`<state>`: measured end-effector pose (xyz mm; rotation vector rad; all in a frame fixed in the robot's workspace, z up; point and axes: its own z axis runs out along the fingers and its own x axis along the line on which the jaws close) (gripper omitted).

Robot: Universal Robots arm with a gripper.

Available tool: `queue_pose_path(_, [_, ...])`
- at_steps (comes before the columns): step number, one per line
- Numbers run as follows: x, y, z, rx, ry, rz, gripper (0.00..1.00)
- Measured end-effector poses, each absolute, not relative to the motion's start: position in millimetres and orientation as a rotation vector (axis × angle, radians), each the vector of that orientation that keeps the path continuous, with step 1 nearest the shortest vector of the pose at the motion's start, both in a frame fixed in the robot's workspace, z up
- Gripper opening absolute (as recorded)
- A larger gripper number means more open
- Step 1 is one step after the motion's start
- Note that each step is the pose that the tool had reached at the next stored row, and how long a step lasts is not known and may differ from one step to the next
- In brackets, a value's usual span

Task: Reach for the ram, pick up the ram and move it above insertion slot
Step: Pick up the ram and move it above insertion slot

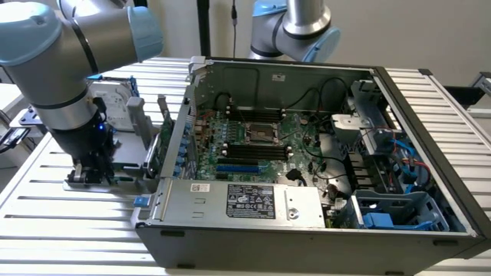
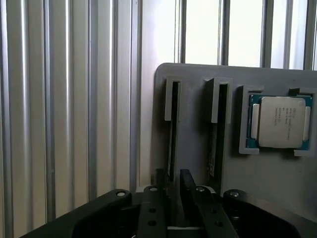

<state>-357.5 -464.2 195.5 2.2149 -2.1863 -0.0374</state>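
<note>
In the wrist view the ram (image 2: 171,144) is a thin dark stick standing on edge in one slot of a grey holder (image 2: 193,99). A second stick (image 2: 213,148) stands in the slot beside it. My gripper (image 2: 172,173) is only partly open and low over the holder. Its two dark fingers (image 2: 159,181) straddle the near end of the first stick, with a small gap on each side. In the exterior view my gripper (image 1: 91,172) is down at the holder (image 1: 130,167), on that view's left of the open computer case. The motherboard's black memory slots (image 1: 253,150) lie inside the case.
A processor chip (image 2: 280,121) sits in a pocket of the holder. A silver hard drive (image 1: 115,103) and an upright green card (image 1: 164,129) stand between my arm and the case wall (image 1: 172,149). A second arm (image 1: 295,26) hangs behind the case. The table is slatted metal (image 1: 69,230).
</note>
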Motion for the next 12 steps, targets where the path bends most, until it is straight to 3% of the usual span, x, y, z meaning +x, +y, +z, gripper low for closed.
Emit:
queue_pose_path(3, [-357.5, -463.0, 195.4, 2.215, -2.186, -0.038, 0.14])
queue_pose_path(12, [-357.6, -462.7, 195.6, 2.213, -2.186, -0.04, 0.14])
